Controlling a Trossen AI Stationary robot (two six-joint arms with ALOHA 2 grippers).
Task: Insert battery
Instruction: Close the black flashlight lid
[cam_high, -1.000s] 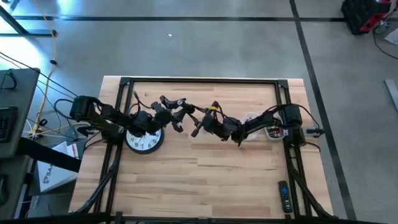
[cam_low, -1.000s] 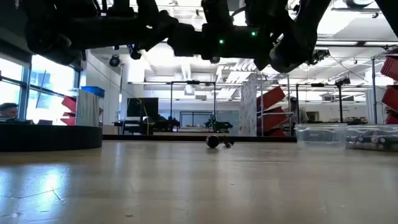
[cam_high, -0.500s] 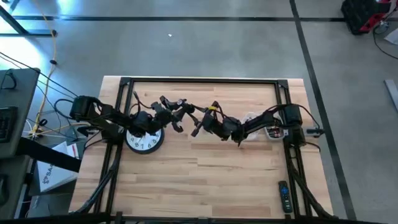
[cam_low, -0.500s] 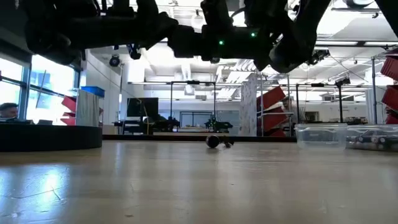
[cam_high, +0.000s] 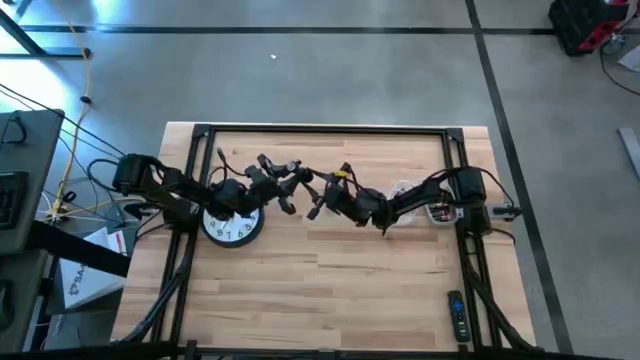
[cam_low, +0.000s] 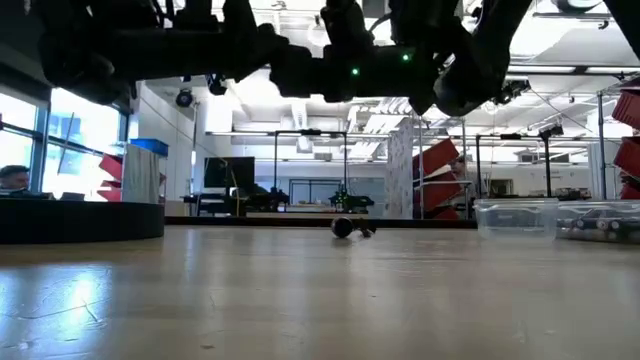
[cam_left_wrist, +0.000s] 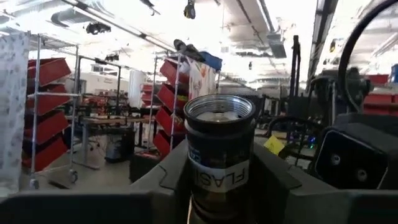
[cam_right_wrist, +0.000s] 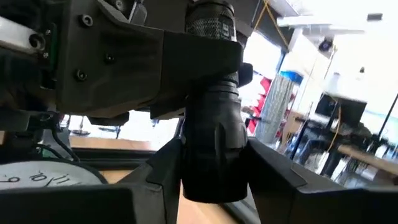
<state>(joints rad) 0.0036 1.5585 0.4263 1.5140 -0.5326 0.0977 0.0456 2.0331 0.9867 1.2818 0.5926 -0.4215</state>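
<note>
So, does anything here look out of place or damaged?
Nothing looks damaged. The flashlight is in the air, held by the left fingers and the right fingers. One small dark round part lies loose on the table; I cannot tell what it is.

A pale wooden plank surface (cam_high: 330, 290) with a black frame along its edges carries a few things. A round white clock (cam_high: 231, 227) lies flat on it, just below and to the side of the left jaws, partly under that arm. A clear plastic bin (cam_low: 516, 217) sits beyond the right jaws, near the right arm's base. A black remote (cam_high: 456, 314) lies well apart from both jaws, near the surface's right front corner.
</note>
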